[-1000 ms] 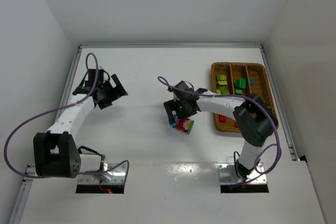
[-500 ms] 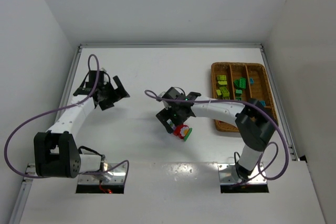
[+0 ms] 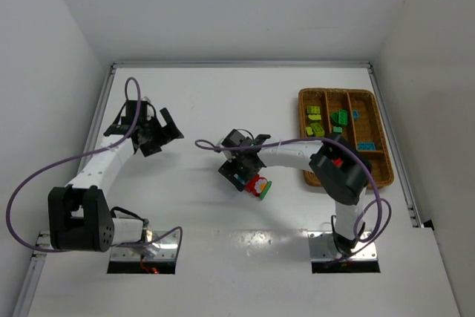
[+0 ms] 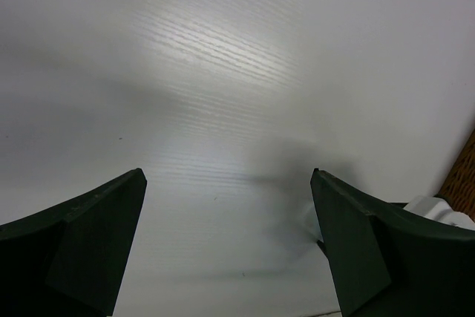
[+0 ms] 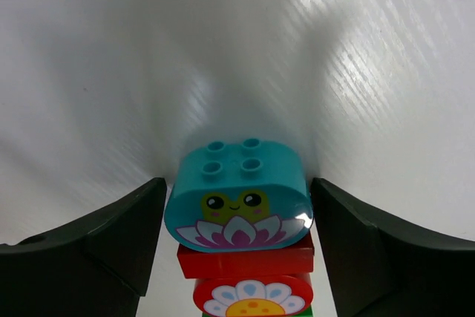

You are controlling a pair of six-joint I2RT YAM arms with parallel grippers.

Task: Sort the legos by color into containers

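Note:
A stack of bricks lies on the white table left of the wicker tray. In the right wrist view its teal frog-print brick sits on a red brick and a red flower-print block. My right gripper has one finger against each side of the teal brick, over the stack's left end. The tray's compartments hold lime green bricks, dark green bricks and teal bricks. My left gripper is open and empty, far left of the stack.
My right arm crosses over the tray's near left corner. The left wrist view shows bare table between the fingers and a corner of the tray at its right edge. White walls enclose the table.
My right gripper has moved left and a little nearer. The brick stack has turned and shifted slightly nearer with it. The left arm has not moved.

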